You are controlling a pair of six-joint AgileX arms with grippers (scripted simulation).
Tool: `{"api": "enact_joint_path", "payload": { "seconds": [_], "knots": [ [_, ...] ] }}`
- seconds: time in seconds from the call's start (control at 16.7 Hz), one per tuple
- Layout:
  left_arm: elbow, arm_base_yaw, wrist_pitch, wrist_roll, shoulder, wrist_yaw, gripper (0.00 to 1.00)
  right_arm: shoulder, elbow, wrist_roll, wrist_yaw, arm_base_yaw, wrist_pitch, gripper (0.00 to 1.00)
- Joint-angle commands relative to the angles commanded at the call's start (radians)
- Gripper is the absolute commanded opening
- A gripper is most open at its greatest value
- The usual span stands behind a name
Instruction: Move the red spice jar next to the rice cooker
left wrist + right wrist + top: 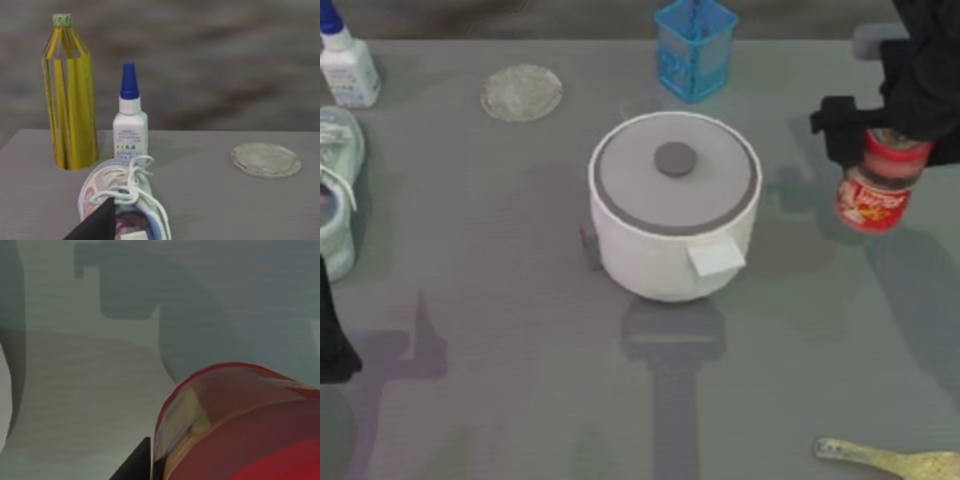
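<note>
Now, grey table (500, 330) filling the top view. Rice cooker (674, 205) sitting mid-table, white body, flat grey lid with dark knob, small white tab facing the near edge. Right arm reaching in from the far right corner; right gripper (885, 135) clenched on the red spice jar (873, 193), clamped around the lid end, jar tilted with its base pointing toward the near edge. Jar right of the cooker, apart from it, bare table between. From above, unclear whether jar touches the surface or hangs above it; right wrist view shows red jar body (240, 425) in the lower right of the frame, table and shadows past it, one dark fingertip (137, 465) at the jar's side. Left arm parked at the left edge, only a dark piece visible (335, 340); left claw state: cannot tell, just a dark wedge (95, 225) in the left wrist view. White sneaker (338, 190) at the left edge, laces visible. Blue square container (695, 45) at the far edge, behind the cooker. Yellow bottle (70, 95) standing upright in the left wrist view, beside the white glue bottle (345, 60) with blue cap, far left corner. Flat round grey disc (521, 92) between glue bottle and blue container. Pale spoon (890, 460) at the near right corner.
</note>
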Motion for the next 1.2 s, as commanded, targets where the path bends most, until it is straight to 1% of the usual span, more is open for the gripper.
{"api": "enact_joint_path", "payload": {
  "seconds": [0.12,0.24,0.48,0.9,1.2],
  "knots": [
    [0.0,0.0,0.0,0.0,0.0,0.0,1.0,-0.022,-0.06,0.062,0.023,0.04,0.041,0.0],
    [0.0,0.0,0.0,0.0,0.0,0.0,1.0,-0.029,-0.079,0.082,0.031,0.055,0.056,0.0],
    [0.0,0.0,0.0,0.0,0.0,0.0,1.0,-0.023,-0.079,0.082,0.028,0.051,0.057,0.0],
    [0.0,0.0,0.0,0.0,0.0,0.0,1.0,0.042,-0.161,0.079,0.03,0.05,0.208,0.0],
    [0.0,0.0,0.0,0.0,0.0,0.0,1.0,0.049,-0.17,0.078,0.03,0.05,0.225,0.0]
  ]
}}
